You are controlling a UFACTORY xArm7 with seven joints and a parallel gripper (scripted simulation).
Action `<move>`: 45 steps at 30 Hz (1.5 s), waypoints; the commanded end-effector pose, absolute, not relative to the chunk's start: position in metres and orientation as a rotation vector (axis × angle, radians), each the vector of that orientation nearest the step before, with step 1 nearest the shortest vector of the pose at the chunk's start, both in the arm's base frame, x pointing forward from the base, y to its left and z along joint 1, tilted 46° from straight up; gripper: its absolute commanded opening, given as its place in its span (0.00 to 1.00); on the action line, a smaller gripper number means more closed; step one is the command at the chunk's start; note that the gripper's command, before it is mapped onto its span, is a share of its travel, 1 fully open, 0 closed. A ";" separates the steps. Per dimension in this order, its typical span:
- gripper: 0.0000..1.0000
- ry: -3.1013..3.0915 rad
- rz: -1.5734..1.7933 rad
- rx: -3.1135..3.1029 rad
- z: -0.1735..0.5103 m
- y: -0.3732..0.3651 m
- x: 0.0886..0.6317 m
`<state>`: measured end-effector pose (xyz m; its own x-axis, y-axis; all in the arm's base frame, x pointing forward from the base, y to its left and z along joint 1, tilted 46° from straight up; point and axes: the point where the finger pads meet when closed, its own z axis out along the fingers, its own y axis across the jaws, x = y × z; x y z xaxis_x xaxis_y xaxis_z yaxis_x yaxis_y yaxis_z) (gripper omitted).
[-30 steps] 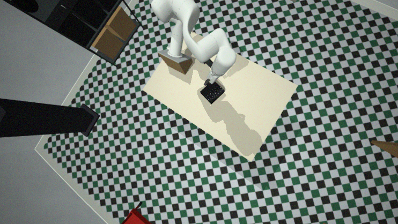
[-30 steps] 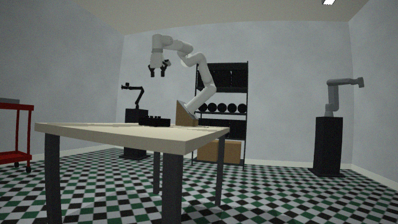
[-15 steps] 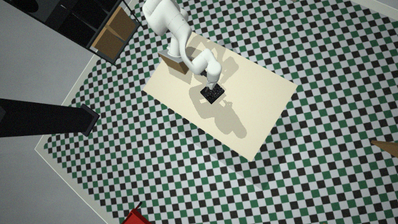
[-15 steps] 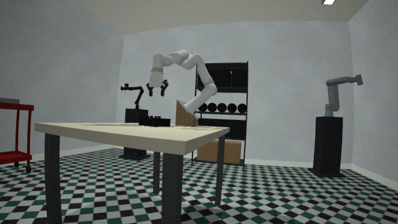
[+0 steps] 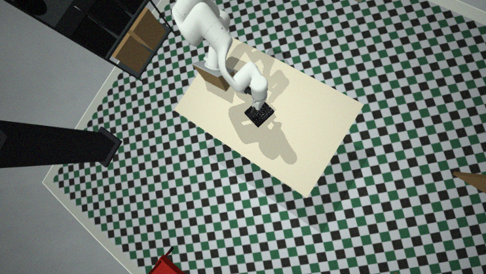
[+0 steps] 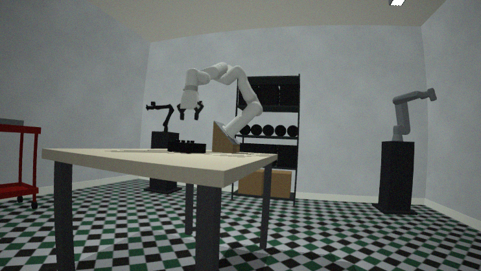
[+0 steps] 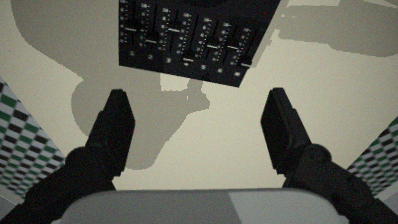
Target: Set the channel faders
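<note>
The lighting desk [image 7: 192, 37] is a small black box with several faders in a row, standing flat on the cream table. It also shows in the overhead view [image 5: 259, 115] and in the side view [image 6: 187, 146]. My gripper [image 7: 198, 105] hangs above the table, just short of the desk's near edge, with both black fingers spread wide and nothing between them. In the side view my gripper [image 6: 190, 114] is well above the desk. The fader caps sit at different heights along their slots; the exact levels are too small to read.
The arm's tan wedge base [image 6: 223, 137] stands on the table behind the desk. A black shelf rack [image 6: 269, 134] with a cardboard box is behind the table, a red cart [image 6: 18, 158] at the left, and other robot arms on black pedestals stand farther off.
</note>
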<state>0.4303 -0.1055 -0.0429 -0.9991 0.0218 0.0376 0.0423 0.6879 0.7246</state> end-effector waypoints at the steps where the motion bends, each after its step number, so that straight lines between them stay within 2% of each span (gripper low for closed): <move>1: 1.00 -2.826 -1.222 -0.189 -0.066 -0.091 0.458; 4: 1.00 -2.780 -1.198 -0.323 -0.094 -0.073 0.482; 10: 1.00 -2.755 -1.178 -0.392 -0.109 -0.062 0.493; 11: 0.00 -2.755 -1.178 -0.392 -0.109 -0.062 0.493; 45: 0.00 -2.755 -1.178 -0.392 -0.109 -0.062 0.493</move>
